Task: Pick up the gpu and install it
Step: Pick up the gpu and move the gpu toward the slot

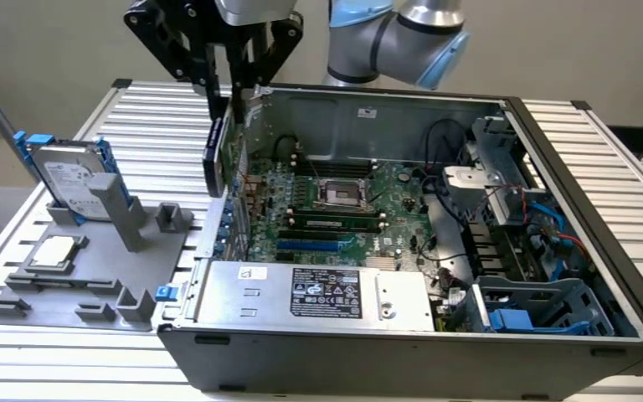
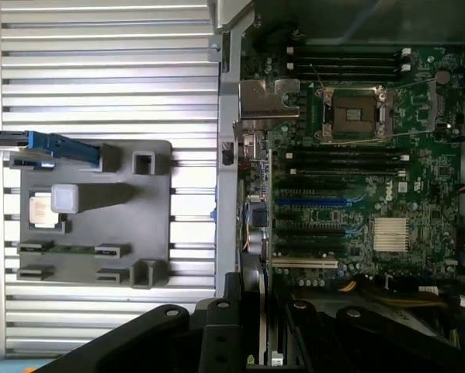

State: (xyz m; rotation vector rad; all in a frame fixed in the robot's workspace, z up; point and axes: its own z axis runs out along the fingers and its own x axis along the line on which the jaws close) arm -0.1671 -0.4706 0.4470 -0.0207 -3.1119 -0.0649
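My gripper hangs above the left wall of the open computer case, shut on the gpu. The gpu is a thin dark card that hangs upright and edge-on, its lower end about level with the top of the case wall. In the wrist view the gpu runs edge-on between my black fingers, with its silver bracket edge showing. It sits just over the edge of the green motherboard, close to the expansion slots. In the exterior view the blue slot lies lower and to the right of the card.
On the slatted table to the exterior view's left, a grey fixture holds a hard drive with blue rails and a square processor chip. Inside the case are a power supply, cables, and a drive cage.
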